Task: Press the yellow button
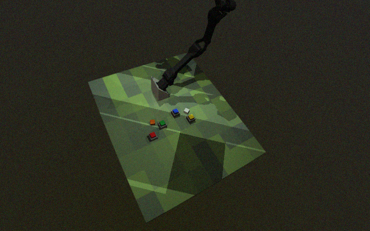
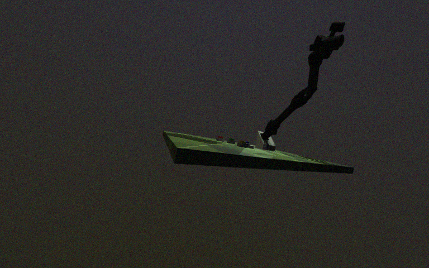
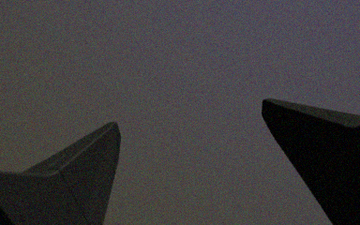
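The yellow button stands on its dark base, right of the blue button in the top view. A small white block lies close behind it. My gripper is open, with nothing between its widely spaced fingers in the wrist view. Only dim background shows beyond them. The arm rises from its pale bracket to the upper right, and its far end is high above the table, far from the yellow button. The fingers cannot be made out in the top and exterior views.
A blue button, a green button and a red button stand on the patterned green table. An orange block lies left of the green button. The pale bracket stands behind them.
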`<state>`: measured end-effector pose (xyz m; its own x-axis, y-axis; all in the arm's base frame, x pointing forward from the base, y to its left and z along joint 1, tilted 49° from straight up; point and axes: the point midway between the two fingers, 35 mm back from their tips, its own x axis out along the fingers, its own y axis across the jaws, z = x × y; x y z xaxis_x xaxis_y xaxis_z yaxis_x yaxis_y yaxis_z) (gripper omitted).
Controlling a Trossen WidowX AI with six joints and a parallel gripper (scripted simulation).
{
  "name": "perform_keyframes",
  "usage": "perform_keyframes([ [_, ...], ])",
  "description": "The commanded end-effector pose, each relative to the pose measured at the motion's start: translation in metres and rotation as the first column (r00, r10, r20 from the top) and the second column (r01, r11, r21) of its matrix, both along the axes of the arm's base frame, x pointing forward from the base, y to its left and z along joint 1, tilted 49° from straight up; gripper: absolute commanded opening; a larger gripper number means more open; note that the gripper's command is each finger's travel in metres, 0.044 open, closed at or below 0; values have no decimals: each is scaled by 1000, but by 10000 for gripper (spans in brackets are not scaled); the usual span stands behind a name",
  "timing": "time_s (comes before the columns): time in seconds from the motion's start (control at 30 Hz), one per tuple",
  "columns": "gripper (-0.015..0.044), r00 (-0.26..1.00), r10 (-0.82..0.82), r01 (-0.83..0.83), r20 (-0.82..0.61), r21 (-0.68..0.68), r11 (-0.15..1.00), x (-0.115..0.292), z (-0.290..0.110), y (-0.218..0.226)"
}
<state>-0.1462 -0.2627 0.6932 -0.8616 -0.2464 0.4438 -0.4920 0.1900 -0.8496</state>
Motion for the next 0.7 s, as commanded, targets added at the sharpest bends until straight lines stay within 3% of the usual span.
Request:
perform_keyframes([
  [0.0, 400, 1000, 22, -22, -5, 6, 1000, 3, -2, -6],
  [0.1, 400, 960, 278, -275, -21, 83, 958, 41, -27, -74],
  [0.3, 400, 844, 535, -533, 32, 160, 831, 94, -67, -135],
  [0.5, 400, 613, 766, -788, 192, 216, 577, 171, -131, -186],
  [0.67, 400, 391, 842, -919, 371, 208, 335, 236, -191, -205],
])
